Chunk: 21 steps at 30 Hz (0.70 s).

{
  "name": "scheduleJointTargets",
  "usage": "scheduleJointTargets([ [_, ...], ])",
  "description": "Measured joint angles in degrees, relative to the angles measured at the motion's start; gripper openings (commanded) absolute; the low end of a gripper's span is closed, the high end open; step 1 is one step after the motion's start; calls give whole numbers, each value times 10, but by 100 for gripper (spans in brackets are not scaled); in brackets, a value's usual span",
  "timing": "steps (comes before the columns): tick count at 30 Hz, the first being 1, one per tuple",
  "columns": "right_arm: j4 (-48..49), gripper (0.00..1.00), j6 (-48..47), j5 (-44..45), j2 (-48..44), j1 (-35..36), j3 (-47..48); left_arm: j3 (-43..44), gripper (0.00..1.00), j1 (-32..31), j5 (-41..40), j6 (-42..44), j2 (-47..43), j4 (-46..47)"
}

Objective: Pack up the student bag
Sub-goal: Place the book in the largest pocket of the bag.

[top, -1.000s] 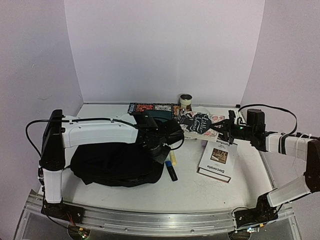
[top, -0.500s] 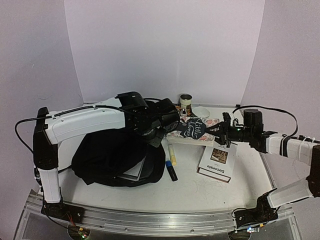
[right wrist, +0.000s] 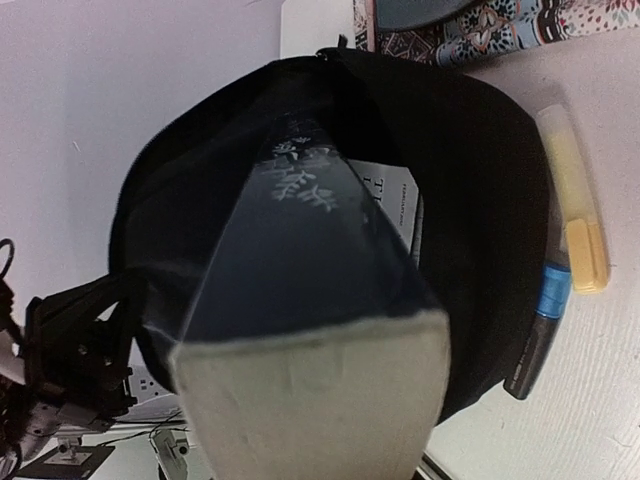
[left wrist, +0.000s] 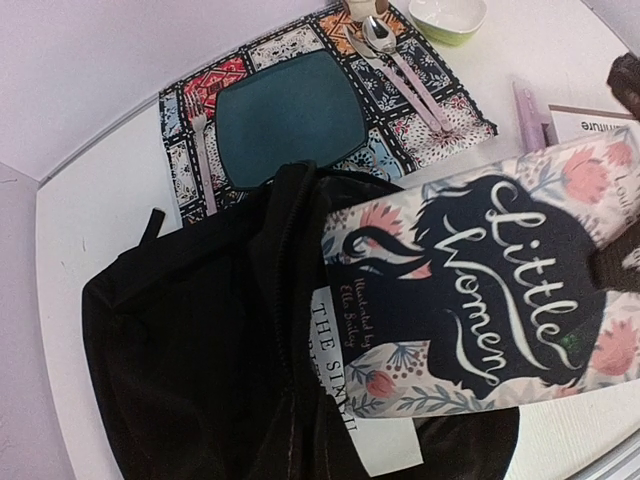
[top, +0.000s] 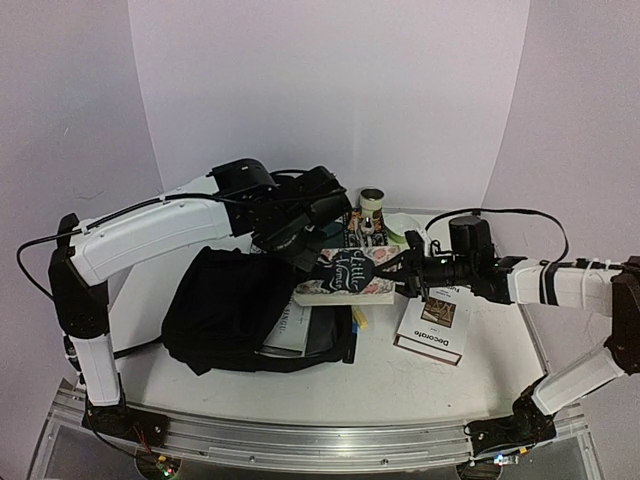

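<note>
The student bag point(top: 225, 310) is a large black backpack lying left of centre, its mouth facing right and held open. It also shows in the left wrist view point(left wrist: 180, 330) and the right wrist view point(right wrist: 470, 160). My left gripper point(top: 305, 245) holds the upper edge of the bag's opening raised; its fingers are hidden by fabric. A white book point(left wrist: 350, 400) lies inside the mouth. My right gripper point(top: 405, 275) is shut on the "Little Women" book point(top: 345, 278), holding it level in the air, with its far end over the opening point(left wrist: 500, 280).
A "Decorate" book point(top: 435, 322) lies flat to the right. A yellow highlighter point(right wrist: 580, 215) and a black marker point(right wrist: 535, 330) lie beside the bag's mouth. At the back are a patterned placemat with a teal plate point(left wrist: 290, 115), cutlery, a green bowl point(left wrist: 447, 15) and a small tin point(top: 372, 200).
My left arm has risen and pulled the bag's upper edge up, opening the mouth. My right gripper has carried the "Little Women" book left, from the back right to the opening.
</note>
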Motion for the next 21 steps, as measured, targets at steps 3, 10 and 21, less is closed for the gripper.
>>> scheduleJointTargets([
  [3, 3, 0, 9, 15, 34, 25, 14, 3, 0, 0, -4, 0, -11, -3],
  [10, 15, 0, 30, 41, 125, 88, 78, 3, 0, 0, -8, -1, -33, -4],
  [21, 45, 0, 84, 93, 308, 197, 253, -6, 0, 0, -4, -8, -60, -9],
])
